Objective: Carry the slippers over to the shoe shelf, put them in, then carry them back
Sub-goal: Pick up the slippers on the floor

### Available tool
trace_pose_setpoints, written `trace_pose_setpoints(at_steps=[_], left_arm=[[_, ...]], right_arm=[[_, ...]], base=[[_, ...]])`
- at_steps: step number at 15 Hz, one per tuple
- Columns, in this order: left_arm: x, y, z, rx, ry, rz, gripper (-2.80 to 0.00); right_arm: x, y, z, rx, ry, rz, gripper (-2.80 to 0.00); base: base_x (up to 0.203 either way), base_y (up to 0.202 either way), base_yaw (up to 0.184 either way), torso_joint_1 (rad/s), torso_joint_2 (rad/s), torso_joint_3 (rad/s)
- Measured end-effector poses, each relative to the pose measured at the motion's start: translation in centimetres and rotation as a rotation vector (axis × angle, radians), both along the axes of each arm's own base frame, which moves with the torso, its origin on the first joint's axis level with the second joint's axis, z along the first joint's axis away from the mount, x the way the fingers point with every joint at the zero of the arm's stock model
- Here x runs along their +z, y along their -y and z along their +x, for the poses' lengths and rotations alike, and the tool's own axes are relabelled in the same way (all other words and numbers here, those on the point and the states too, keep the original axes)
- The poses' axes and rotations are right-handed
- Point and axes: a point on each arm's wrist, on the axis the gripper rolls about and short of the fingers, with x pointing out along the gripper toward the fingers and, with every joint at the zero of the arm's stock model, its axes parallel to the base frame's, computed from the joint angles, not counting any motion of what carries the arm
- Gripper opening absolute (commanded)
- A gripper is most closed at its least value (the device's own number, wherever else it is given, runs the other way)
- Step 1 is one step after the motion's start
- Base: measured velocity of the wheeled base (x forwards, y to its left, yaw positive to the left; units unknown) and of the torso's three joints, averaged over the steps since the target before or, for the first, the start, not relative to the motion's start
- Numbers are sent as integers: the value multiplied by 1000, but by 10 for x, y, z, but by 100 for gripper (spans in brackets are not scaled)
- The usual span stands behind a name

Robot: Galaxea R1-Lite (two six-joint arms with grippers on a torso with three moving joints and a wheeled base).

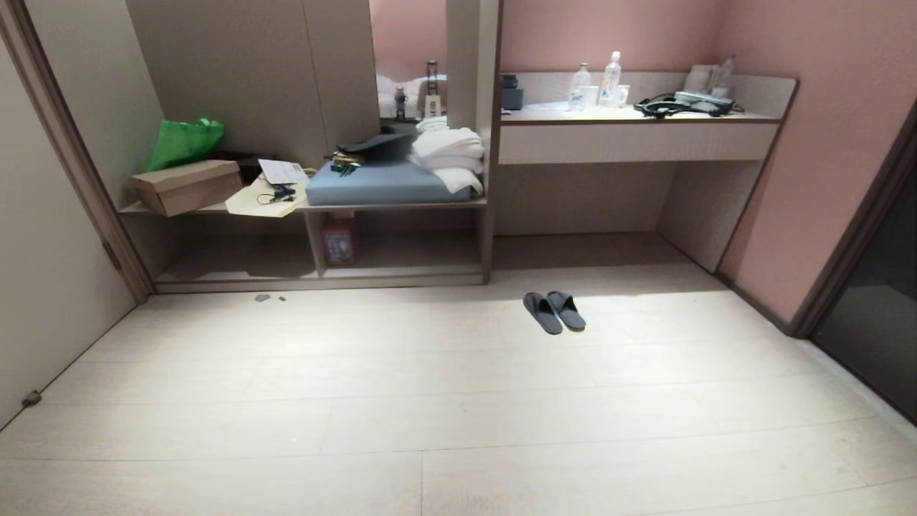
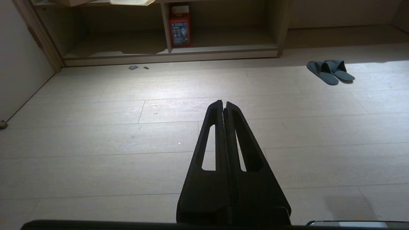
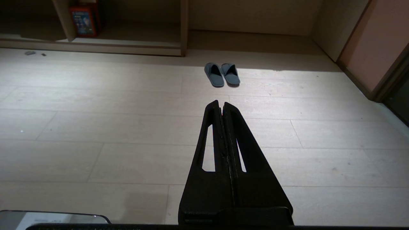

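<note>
Both claws, left (image 2: pixel 222 103) and right (image 3: pixel 221 103), hung closed and empty over the floor (image 1: pixel 458 401), while the slippers (image 1: pixel 554 311) near the shoe shelf (image 1: pixel 322 276) looked light, floppy, best pinched at the toe bands.

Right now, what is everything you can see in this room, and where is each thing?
slippers: two, dark grey, side by side on the floor before the desk
shoe shelf: one, grey-beige, low on the left
red box: one, inside the shelf by the divider
cardboard box: one, brown, on the shelf top
green bag: one, behind it
towels: white, stacked
bottles: clear, on the desk
left gripper: black, shut, above the floor
right gripper: black, shut, pointing towards the slippers
</note>
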Motion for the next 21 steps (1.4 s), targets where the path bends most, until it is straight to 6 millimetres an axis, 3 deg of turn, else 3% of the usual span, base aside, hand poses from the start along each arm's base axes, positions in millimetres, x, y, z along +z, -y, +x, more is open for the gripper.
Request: trace_pose_setpoints(at_steps=[19,21], left_arm=[[0,0,0,0,0,1,-280],[0,0,0,0,1,0,-280]], right_arm=[[0,0,0,-16,2,52,-280],[0,0,0,-15,3,52,-280]], base=[[0,0,0,0,0,0],[151,0,-1,2,2,2]])
